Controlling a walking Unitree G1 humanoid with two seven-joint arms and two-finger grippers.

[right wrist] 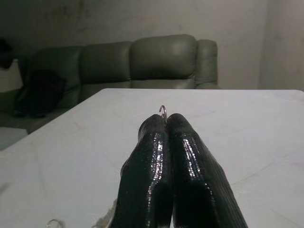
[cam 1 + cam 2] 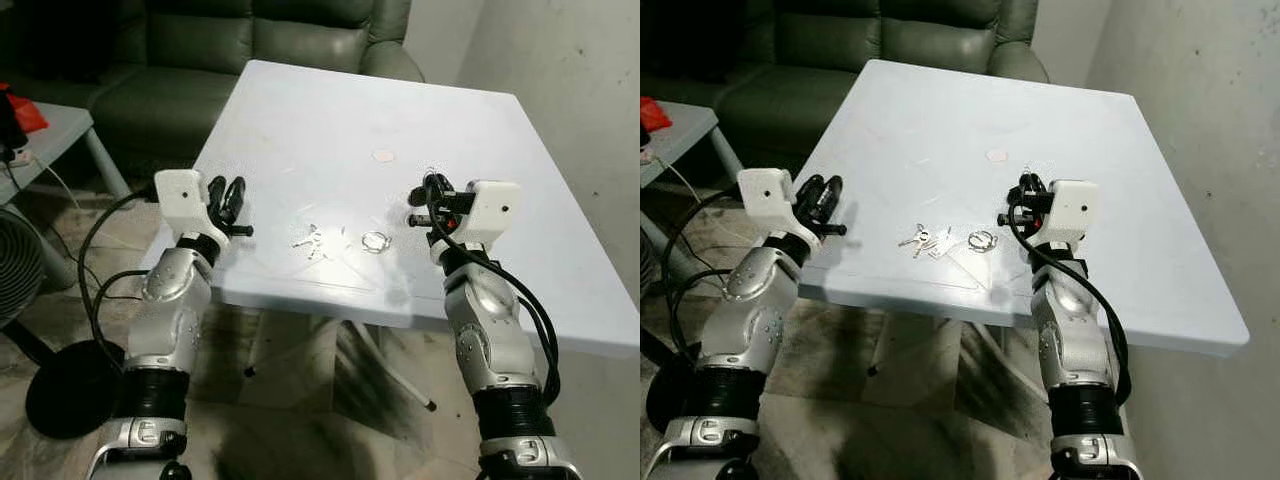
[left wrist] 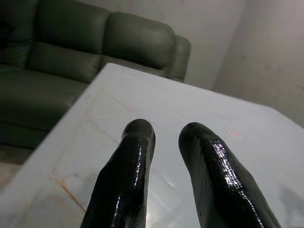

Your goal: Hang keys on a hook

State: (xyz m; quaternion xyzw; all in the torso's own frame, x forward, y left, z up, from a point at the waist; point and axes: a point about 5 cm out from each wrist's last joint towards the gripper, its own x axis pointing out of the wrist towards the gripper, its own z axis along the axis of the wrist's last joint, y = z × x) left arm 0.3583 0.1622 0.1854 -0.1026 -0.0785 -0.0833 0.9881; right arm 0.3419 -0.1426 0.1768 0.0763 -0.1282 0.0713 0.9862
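Note:
A bunch of small silver keys (image 2: 315,240) lies on the white table (image 2: 330,110) near its front edge. Just to their right lies a loose metal ring (image 2: 375,241). My right gripper (image 2: 430,188) hovers over the table to the right of the ring and is shut on a thin metal hook (image 1: 163,111), whose looped tip sticks up past the fingertips. My left gripper (image 2: 228,190) hangs over the table's left edge, left of the keys. It is open, and a gap shows between its fingers (image 3: 135,142).
A small pinkish round mark (image 2: 383,155) is on the table beyond the ring. A dark green sofa (image 2: 250,40) stands behind the table. At the left are a grey side table (image 2: 55,130), a fan (image 2: 15,265) and cables on the floor. A wall (image 2: 580,70) runs along the right.

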